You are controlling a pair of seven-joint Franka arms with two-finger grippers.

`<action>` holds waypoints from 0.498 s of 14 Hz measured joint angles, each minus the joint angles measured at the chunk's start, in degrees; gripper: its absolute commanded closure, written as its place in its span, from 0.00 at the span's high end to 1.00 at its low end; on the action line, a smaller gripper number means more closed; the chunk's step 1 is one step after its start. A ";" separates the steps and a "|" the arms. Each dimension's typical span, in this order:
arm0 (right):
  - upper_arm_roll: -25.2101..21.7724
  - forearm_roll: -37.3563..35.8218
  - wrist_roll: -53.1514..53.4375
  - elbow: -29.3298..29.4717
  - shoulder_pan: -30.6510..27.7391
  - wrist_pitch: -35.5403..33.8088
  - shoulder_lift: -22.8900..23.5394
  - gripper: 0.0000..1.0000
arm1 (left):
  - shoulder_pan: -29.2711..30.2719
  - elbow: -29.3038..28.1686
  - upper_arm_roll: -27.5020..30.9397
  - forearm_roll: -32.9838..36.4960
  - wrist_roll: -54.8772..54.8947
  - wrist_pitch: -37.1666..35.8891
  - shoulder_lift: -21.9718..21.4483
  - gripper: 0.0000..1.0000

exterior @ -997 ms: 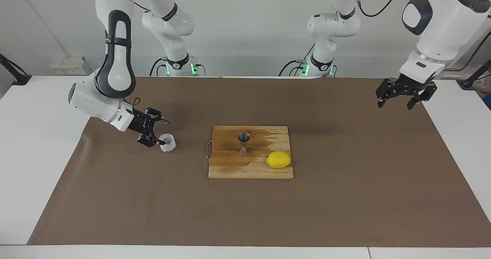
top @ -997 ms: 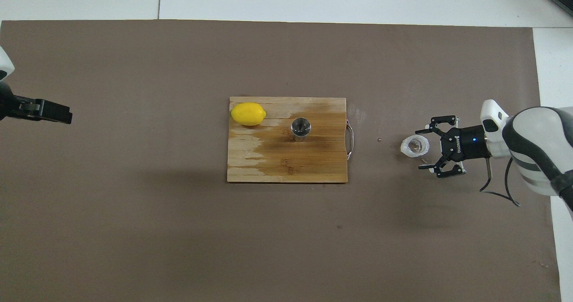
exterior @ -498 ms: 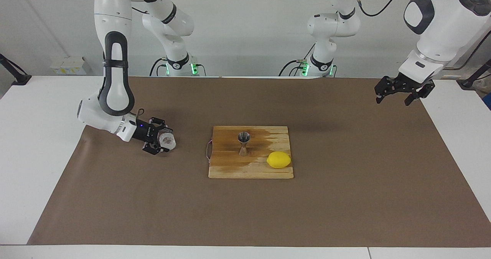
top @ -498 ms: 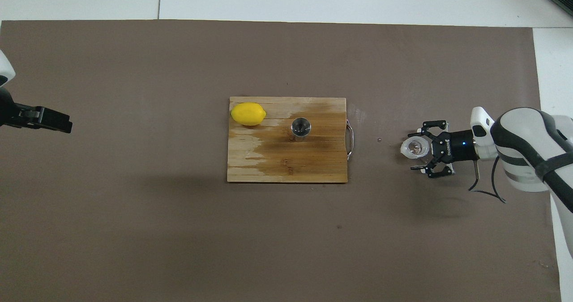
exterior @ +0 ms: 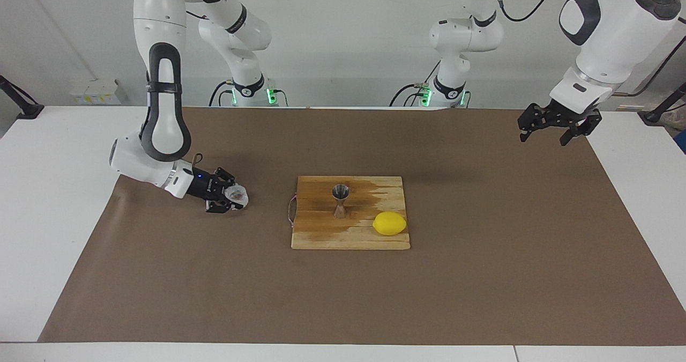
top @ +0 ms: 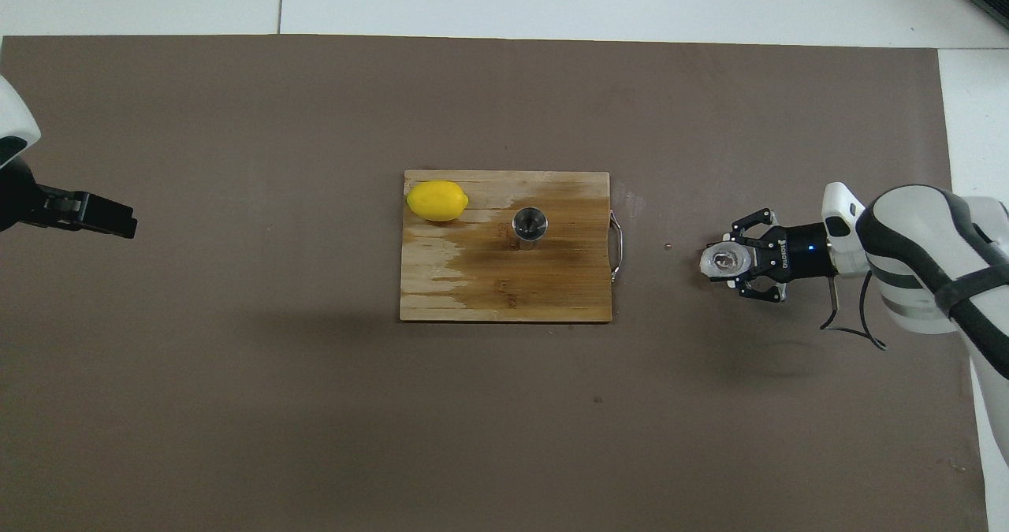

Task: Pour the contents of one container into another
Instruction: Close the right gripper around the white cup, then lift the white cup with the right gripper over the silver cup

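Observation:
The small translucent plastic cup [exterior: 236, 195] [top: 724, 261], with something brownish inside, stands upright on the brown mat toward the right arm's end of the table. My right gripper [exterior: 232, 197] [top: 729, 262] lies low and sideways, shut on the cup. The shiny steel jigger [exterior: 341, 200] [top: 529, 225] stands upright on the wooden cutting board [exterior: 321, 228] [top: 489, 288] at the middle of the table. My left gripper [exterior: 555, 123] [top: 106, 217] hangs open and empty above the mat's edge at the left arm's end, waiting.
A yellow lemon [exterior: 389, 223] [top: 437, 201] lies on the board's corner, beside the jigger toward the left arm's end. The board has a small handle [top: 619, 244] on the side facing the cup. The brown mat [exterior: 343, 297] covers most of the white table.
My right gripper moved in around the cup and shut on it. The left gripper stayed nearly still. Board, jigger and lemon have not moved.

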 measured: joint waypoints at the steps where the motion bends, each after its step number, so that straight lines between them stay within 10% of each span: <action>1: 0.13 0.11 1.26 0.32 0.14 0.00 -0.01 0.12 | 0.00 0.00 0.00 0.00 0.00 0.00 0.00 1.00; 7: 1.30 0.14 23.07 5.51 9.32 0.33 -2.52 0.12 | -0.04 -0.04 -0.47 -0.02 0.01 -0.23 -0.27 1.00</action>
